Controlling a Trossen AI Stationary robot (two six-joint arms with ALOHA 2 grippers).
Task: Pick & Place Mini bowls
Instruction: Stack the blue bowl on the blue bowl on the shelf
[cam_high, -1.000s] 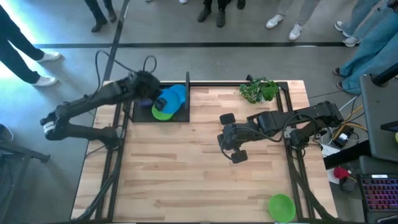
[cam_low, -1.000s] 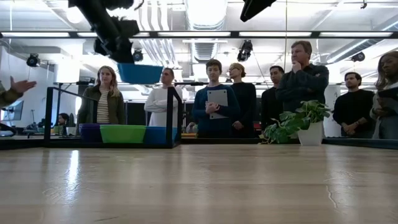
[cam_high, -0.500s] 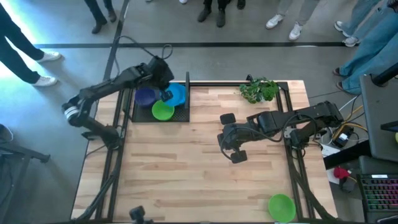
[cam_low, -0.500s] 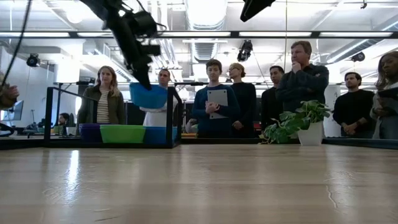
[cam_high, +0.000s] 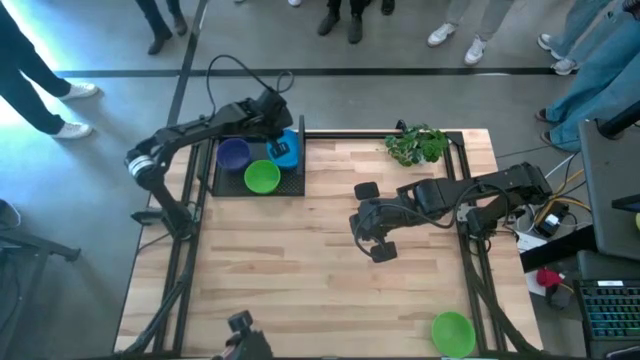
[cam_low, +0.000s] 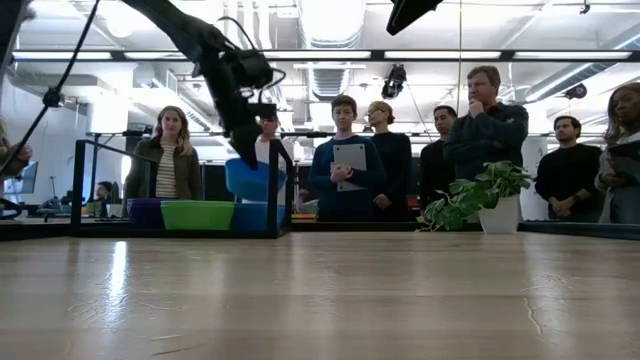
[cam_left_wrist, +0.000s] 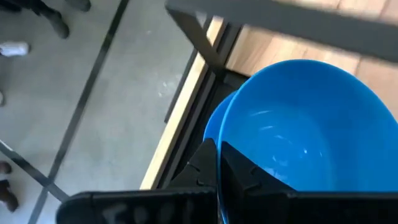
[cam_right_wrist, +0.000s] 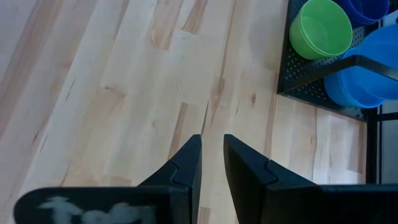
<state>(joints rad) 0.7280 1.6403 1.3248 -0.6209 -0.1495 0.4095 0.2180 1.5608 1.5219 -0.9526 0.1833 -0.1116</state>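
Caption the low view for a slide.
Left gripper holds a blue mini bowl above the black tray while people watch.

1. The left arm reached from the table's left edge toward the far left corner, bent at the elbow, its wrist tipped downward.
2. The left gripper (cam_low: 246, 150) pointed down with its fingers (cam_left_wrist: 231, 167) pinched shut on the rim of a blue bowl (cam_left_wrist: 298, 130), which hung just below the claw.
3. The right arm stretched in from the right edge, high over mid-table.
4. The right gripper (cam_high: 376, 243) held nothing, its fingers (cam_right_wrist: 186, 165) slightly parted.
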